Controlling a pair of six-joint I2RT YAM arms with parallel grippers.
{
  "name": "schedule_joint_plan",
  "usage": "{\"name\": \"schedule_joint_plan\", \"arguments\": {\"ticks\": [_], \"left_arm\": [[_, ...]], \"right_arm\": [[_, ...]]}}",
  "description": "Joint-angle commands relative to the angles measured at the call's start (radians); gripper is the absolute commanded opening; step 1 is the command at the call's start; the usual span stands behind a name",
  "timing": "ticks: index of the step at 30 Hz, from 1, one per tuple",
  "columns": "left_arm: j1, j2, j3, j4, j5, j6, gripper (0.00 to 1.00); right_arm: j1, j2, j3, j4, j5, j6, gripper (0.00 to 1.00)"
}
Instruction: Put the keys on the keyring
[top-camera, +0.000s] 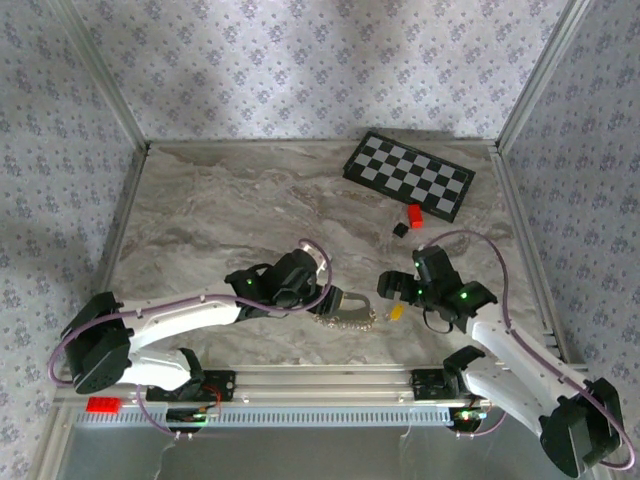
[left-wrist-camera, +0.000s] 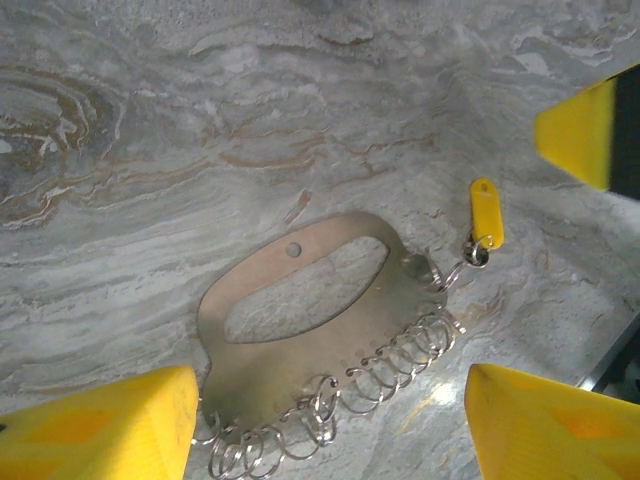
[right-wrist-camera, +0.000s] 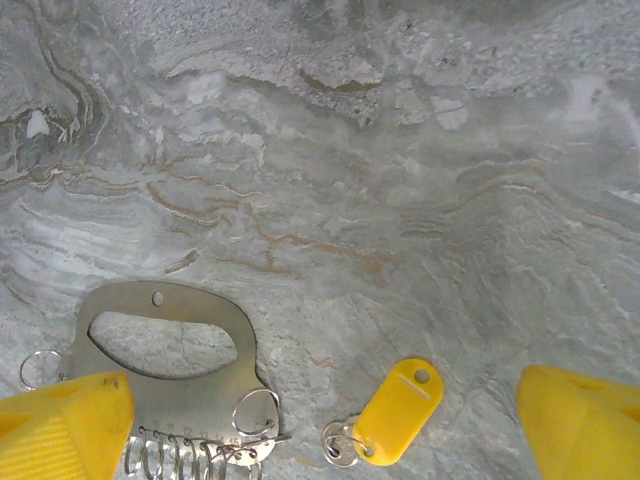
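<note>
Soft, even light fills the top view. Pale dappled patches fall on the grey patterned wallpaper walls (top-camera: 300, 60), and the grey marbled tabletop (top-camera: 230, 200) is bright, with only faint shadows under the arms. In the left wrist view a small white glare spot sits beside the coiled wire rings (left-wrist-camera: 400, 360), and the flat silver-grey metal keyring (left-wrist-camera: 330, 330) has a dull sheen. The left end effector (left-wrist-camera: 320, 435) has blurred yellow fingers (left-wrist-camera: 100, 430), as does the right end effector (right-wrist-camera: 320, 425); the marble between is sharp.

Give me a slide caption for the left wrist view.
Left jaws open above the ringed plate on marble, yellow tag beside it.
</note>
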Motion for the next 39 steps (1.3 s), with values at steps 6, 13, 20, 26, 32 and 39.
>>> {"name": "schedule_joint_plan", "arguments": {"ticks": [6,13,20,26,32,39], "left_arm": [[-0.023,0.000,0.055,-0.012,-0.040,-0.041,0.71],[-0.038,0.021,0.067,-0.004,-0.045,-0.047,0.71],[-0.041,0.059,0.094,0.009,-0.030,-0.053,0.70],[-0.047,0.105,0.137,-0.018,-0.016,-0.038,0.70],[-0.055,0.173,0.184,-0.055,0.030,-0.033,0.67],[-0.074,0.316,0.252,-0.049,0.101,-0.048,0.62]], "right_arm": [[-0.031,0.064,0.090,0.024,-0.034,-0.046,1.00],[-0.048,0.072,0.122,0.023,-0.042,-0.070,1.00],[-0.081,0.025,0.104,-0.002,-0.059,-0.082,1.00],[-0.134,-0.027,0.034,0.037,-0.121,-0.085,1.00],[-0.176,-0.030,0.001,0.063,-0.153,-0.102,1.00],[-0.201,-0.032,-0.030,0.087,-0.162,-0.101,1.00]]}}
